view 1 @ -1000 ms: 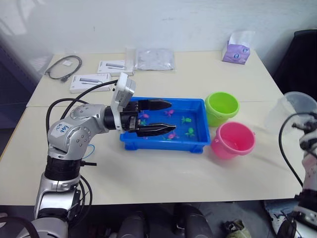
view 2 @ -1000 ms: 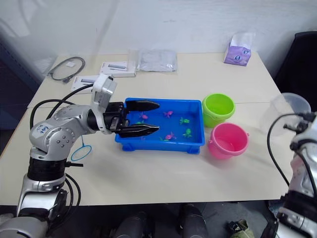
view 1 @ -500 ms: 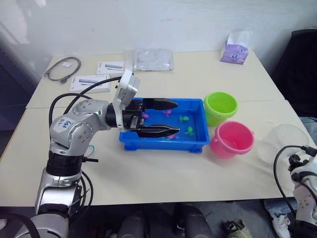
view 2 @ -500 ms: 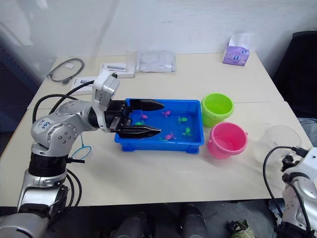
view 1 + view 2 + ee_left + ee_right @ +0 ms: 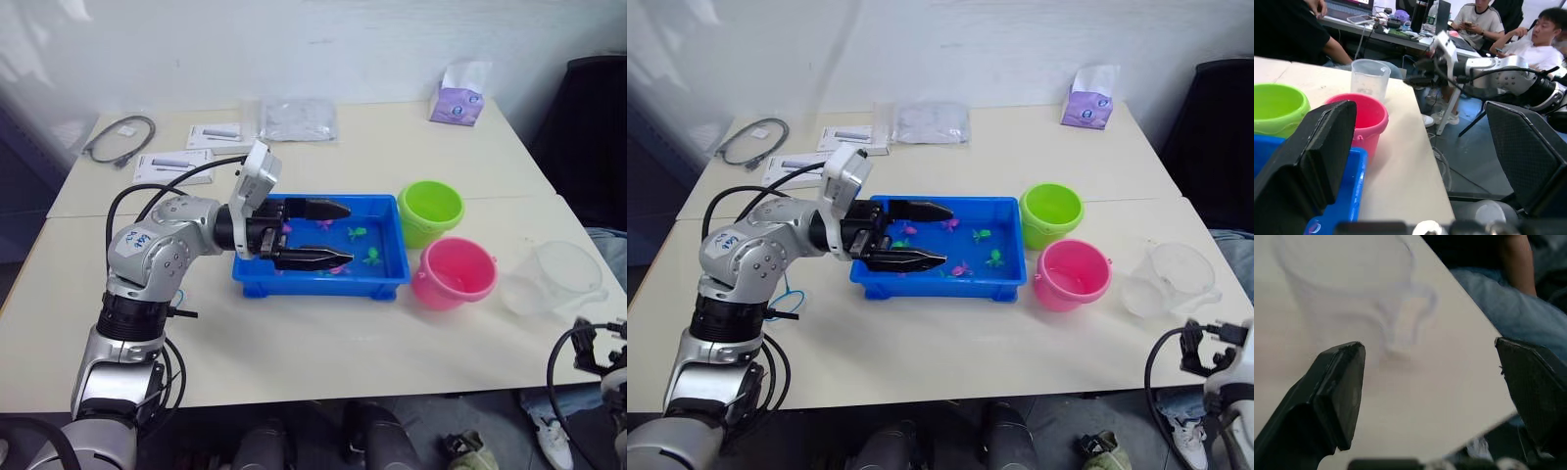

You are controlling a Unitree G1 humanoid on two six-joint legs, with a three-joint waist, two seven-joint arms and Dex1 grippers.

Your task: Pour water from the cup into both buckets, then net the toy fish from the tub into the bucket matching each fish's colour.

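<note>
The blue tub sits mid-table with several pink and green toy fish in it. My left gripper hovers over the tub's left half, open and empty. To the right of the tub are the green bucket and, nearer to me, the pink bucket. The clear cup stands upright on the table near its right edge. My right gripper is open just short of the cup, not touching it. The net's blue hoop peeks out under my left arm.
At the back of the table lie a purple tissue pack, a plastic bag, two flat white boxes and a coiled cable. People sit beyond the table's right edge.
The right gripper lowered the cup onto the table, opened and let go, then drew back toward the table's edge. The left gripper stays over the tub.
</note>
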